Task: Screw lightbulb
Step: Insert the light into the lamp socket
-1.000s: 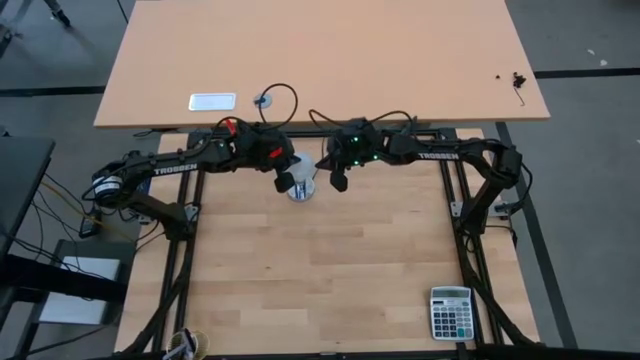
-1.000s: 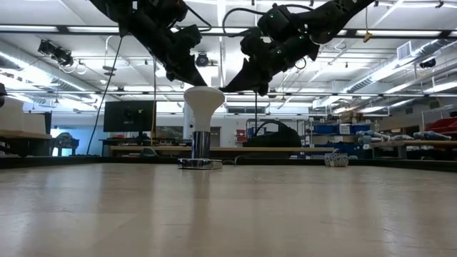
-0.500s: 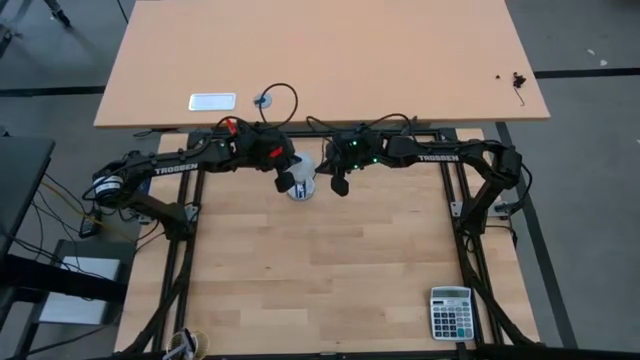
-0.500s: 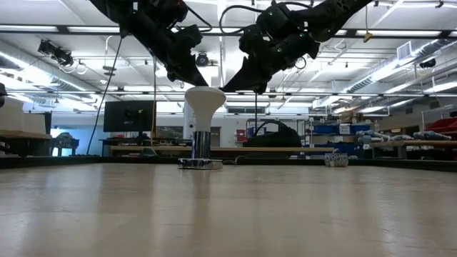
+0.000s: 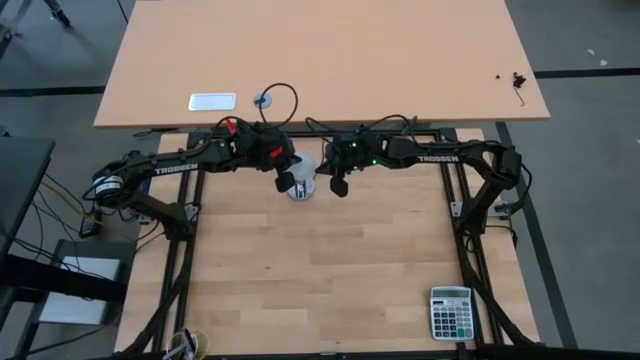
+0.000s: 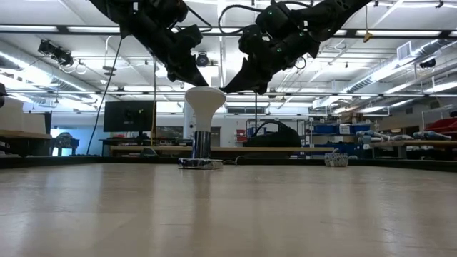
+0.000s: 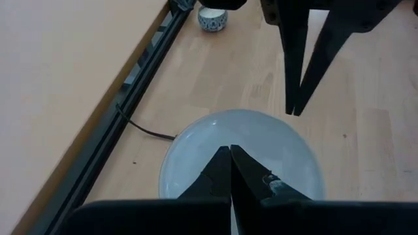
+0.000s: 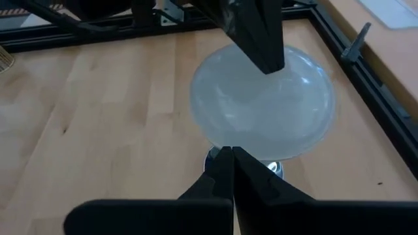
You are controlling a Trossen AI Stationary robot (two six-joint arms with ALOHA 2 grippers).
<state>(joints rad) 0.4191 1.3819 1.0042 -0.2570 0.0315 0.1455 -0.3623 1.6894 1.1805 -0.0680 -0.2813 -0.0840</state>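
Behind the wooden tabletop point(image 5: 330, 270) a workshop stretches away under strip lights, with shelves and a monitor at the far wall. On the tabletop, toward its 12 o'clock edge, we see the lightbulb point(image 6: 204, 103) standing upright, neck down in the socket point(image 6: 200, 163), its wide white head uppermost. Our left tool point(image 5: 291, 180) hangs just above the bulb's head on the 9 o'clock side, fingers pressed together and holding nothing. Our right tool point(image 5: 338, 183) sits at about 3 o'clock of the bulb, also closed and empty, its tip close by the rim of the head in the low view. Over the last second the right tool has drifted a little toward the bulb and finished shutting, while the left one has not moved. Neither tool grips the bulb, which stands on its own. We judge that the bulb is seated and that the right tool has let go between turns, or that the turning is finished; we cannot tell how far the thread is engaged. A calculator point(image 5: 450, 312) lies at the 5 o'clock corner, well apart from the work. From the left wrist view a small patterned cup point(image 7: 213, 18) sits further along the frame rail.
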